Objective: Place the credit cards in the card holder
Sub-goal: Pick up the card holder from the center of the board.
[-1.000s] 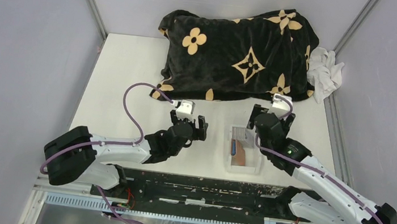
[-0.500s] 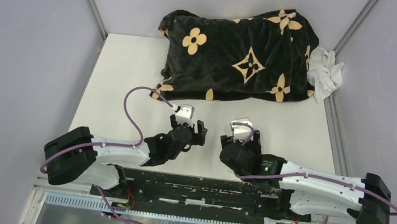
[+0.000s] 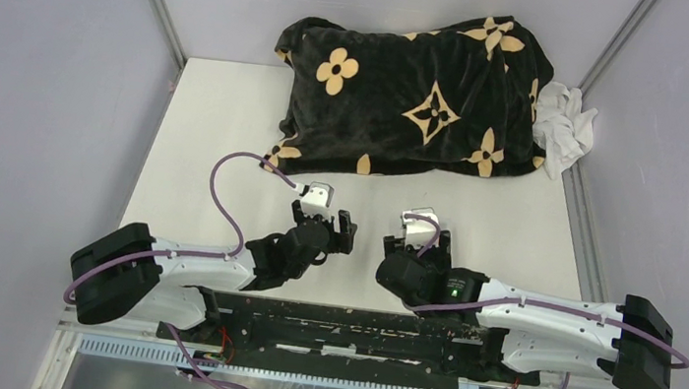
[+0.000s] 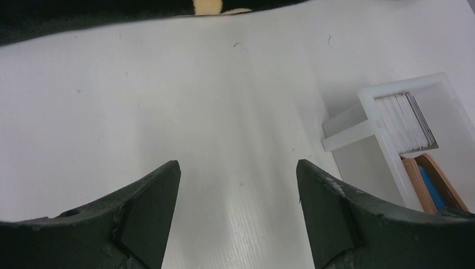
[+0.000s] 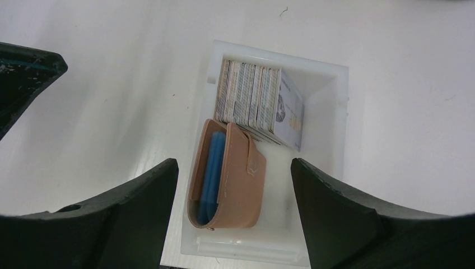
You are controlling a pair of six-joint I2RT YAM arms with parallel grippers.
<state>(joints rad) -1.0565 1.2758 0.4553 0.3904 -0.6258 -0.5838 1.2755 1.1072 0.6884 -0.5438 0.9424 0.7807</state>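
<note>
White worktop [image 3: 218,139] closed in by grey walls [image 3: 33,117]. Behind the clear tray [image 5: 340,112], black flowered blanket [image 3: 412,94]. Inside the tray, upright credit cards [image 5: 252,101] just beside tan card holder [image 5: 238,179]. Right pincer [image 5: 232,163] spread above the tray; left pincer [image 4: 236,168] spread to its left, over plain worktop

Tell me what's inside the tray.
The tray holds a stack of cards standing on edge and, next to it, a tan card holder with blue cards tucked inside. How many blue cards, and anything under the holder, is hidden.
</note>
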